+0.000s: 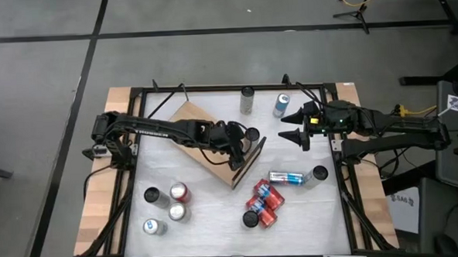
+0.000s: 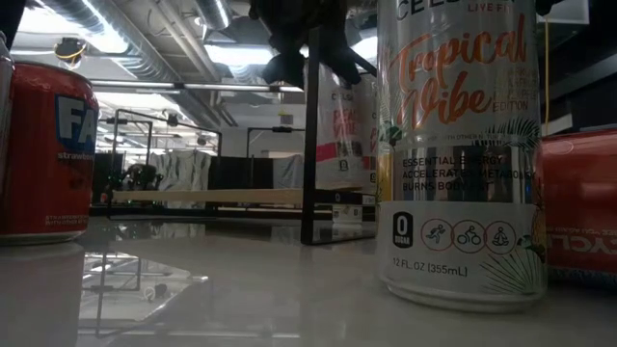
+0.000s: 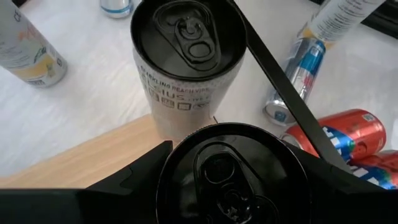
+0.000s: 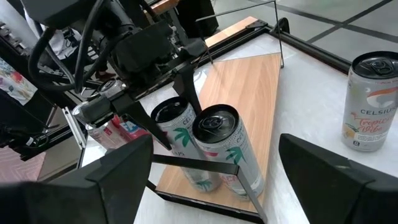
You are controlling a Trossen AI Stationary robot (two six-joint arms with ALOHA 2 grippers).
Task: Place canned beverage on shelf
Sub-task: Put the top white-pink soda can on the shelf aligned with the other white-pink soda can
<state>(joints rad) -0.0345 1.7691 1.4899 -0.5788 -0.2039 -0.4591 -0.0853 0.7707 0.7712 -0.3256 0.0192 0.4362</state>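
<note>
Hidden: in the high view the left gripper (image 1: 236, 141) covers the can it holds; only the neighbouring can (image 1: 252, 134) shows its dark top. The low view cuts off the arms at the top edge, so little can be read there.
Held can: pale body with green leaf print and a black lid (image 4: 170, 114); in the left wrist view only its lid (image 3: 229, 177) shows, between the fingers.
Place: the held can stands on the shelf (image 1: 207, 149), near its right end, just beside the second can (image 4: 222, 142).
Shelf: light-wood board (image 4: 249, 106) on a thin black wire frame, lying at an angle on the white table (image 1: 205, 211).
Left fingers: clasped on the held can, one either side of its top.
Right gripper (image 1: 297, 128): hovers right of the shelf, apart from it; fingers (image 4: 329, 171) spread wide, holding nothing.
Other cans: scattered on the table, several red ones (image 1: 262, 204) lying in a heap.
</note>
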